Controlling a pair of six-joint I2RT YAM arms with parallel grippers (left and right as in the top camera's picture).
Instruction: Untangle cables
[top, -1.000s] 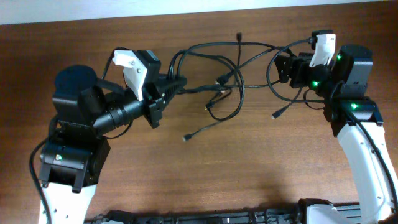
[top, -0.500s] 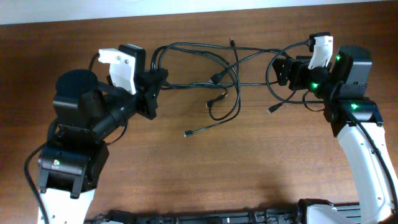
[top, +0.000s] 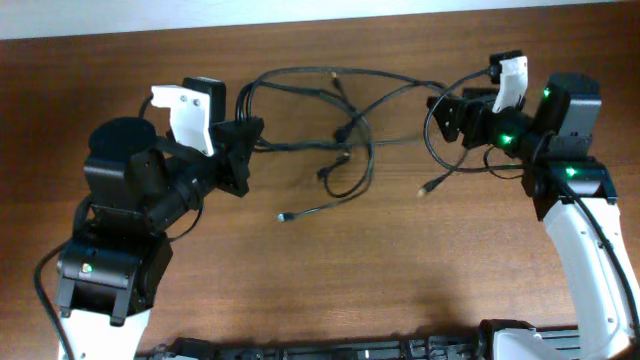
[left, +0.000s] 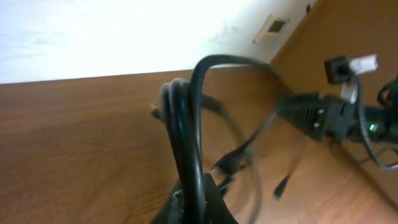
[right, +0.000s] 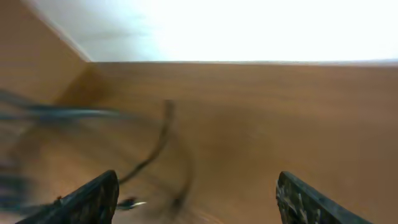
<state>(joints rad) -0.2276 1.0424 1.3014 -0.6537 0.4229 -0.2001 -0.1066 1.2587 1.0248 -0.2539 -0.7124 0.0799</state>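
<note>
Cables (left: 186, 137), thin glossy black loops, pinched by left gripper (top: 252, 140); right gripper (top: 447, 112) gapes.

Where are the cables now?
Overhead, the cables stretch across the table's far middle between the left gripper, which clamps their left end, and the open right gripper.

Cables (top: 345, 128) on table (top: 320, 270), between left tool (top: 250, 135) and right tool (top: 448, 110)

We judge this a robotics lab; left arm (top: 150, 185) and right arm (top: 585, 240) flank a wooden table (top: 330, 280). We see a white wall (left: 93, 31) behind.
</note>
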